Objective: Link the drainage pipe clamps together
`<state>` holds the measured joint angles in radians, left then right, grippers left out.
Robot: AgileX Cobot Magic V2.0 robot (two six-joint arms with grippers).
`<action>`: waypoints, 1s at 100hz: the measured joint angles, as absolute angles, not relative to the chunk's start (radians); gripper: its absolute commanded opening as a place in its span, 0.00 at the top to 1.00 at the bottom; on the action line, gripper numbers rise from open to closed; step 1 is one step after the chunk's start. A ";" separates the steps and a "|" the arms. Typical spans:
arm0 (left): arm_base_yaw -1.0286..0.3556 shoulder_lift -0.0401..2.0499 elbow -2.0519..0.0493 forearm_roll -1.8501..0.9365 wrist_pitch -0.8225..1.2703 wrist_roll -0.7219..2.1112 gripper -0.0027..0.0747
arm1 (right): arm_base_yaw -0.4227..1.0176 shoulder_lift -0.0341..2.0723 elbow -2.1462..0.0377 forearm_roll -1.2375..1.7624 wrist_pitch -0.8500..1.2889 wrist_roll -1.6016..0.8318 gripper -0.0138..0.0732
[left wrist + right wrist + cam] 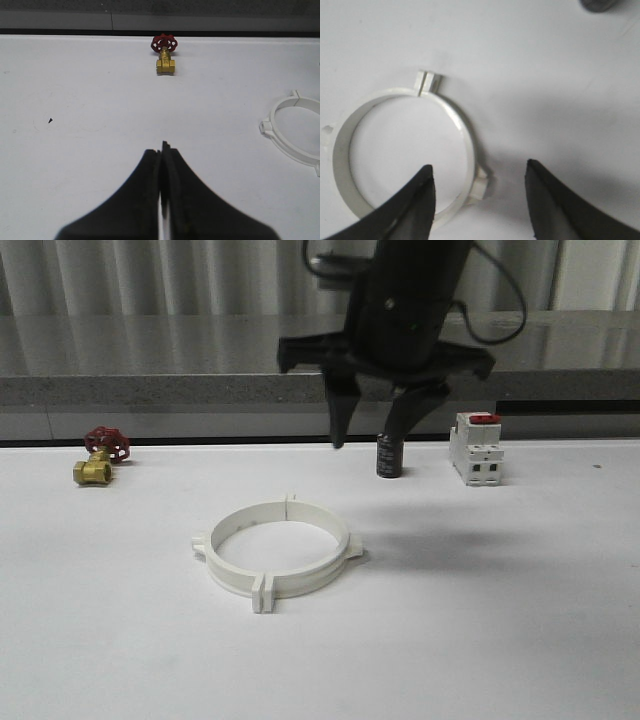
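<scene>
The two white drainage pipe clamps (300, 583) lie flat on the white table as one closed ring, their end tabs meeting at the front and at the back. In the right wrist view the ring (464, 131) lies below the fingers, with a thin slit showing between one pair of tabs (428, 80). My right gripper (365, 437) hangs open above the right side of the ring, holding nothing. The ring's side lug sits under the gap of that gripper (479, 167). My left gripper (162, 147) is shut and empty over bare table, with the ring (292, 152) off to one side.
A brass valve with a red handwheel (100, 455) (165, 55) stands at the back left. A black cylinder (389, 456) and a white breaker with a red top (476, 448) stand at the back right. A grey counter ledge (150, 390) runs behind the table.
</scene>
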<state>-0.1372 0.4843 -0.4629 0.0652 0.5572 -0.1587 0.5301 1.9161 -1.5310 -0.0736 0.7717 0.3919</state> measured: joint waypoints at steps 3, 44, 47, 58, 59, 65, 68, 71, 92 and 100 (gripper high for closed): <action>-0.137 0.484 -0.463 0.065 0.557 -0.159 0.99 | 0.511 1.893 -1.531 -0.074 0.778 0.367 0.36; -0.137 0.484 -0.463 0.065 0.559 -0.159 0.99 | 0.218 1.604 -1.503 -0.074 0.895 0.161 0.36; -0.137 0.484 -0.463 0.065 0.559 -0.159 0.99 | 0.196 1.572 -1.487 -0.074 0.895 0.148 0.36; -0.137 0.484 -0.463 0.065 0.559 -0.159 0.99 | 0.109 1.469 -1.397 -0.074 0.895 0.123 0.36; -0.137 0.484 -0.463 0.065 0.559 -0.159 0.99 | 0.099 1.454 -1.390 -0.074 0.895 0.120 0.36; -0.137 0.484 -0.463 0.065 0.559 -0.159 0.99 | 0.057 1.395 -1.325 -0.074 0.895 0.109 0.36; -0.137 0.484 -0.463 0.065 0.559 -0.159 0.99 | 0.038 1.357 -1.294 -0.074 0.893 0.107 0.36; -0.137 0.484 -0.463 0.065 0.559 -0.159 0.99 | 0.015 1.326 -1.262 -0.074 0.889 0.107 0.36; -0.137 0.484 -0.463 0.065 0.559 -0.159 0.99 | -0.046 1.073 -1.017 -0.074 0.857 0.103 0.36; -0.137 0.484 -0.463 0.065 0.559 -0.159 0.99 | -0.048 0.979 -0.925 -0.065 0.841 0.103 0.36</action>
<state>-0.1372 0.4843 -0.4629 0.0652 0.5587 -0.1587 -0.0483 0.9794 -0.9251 -0.0652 0.8411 0.1031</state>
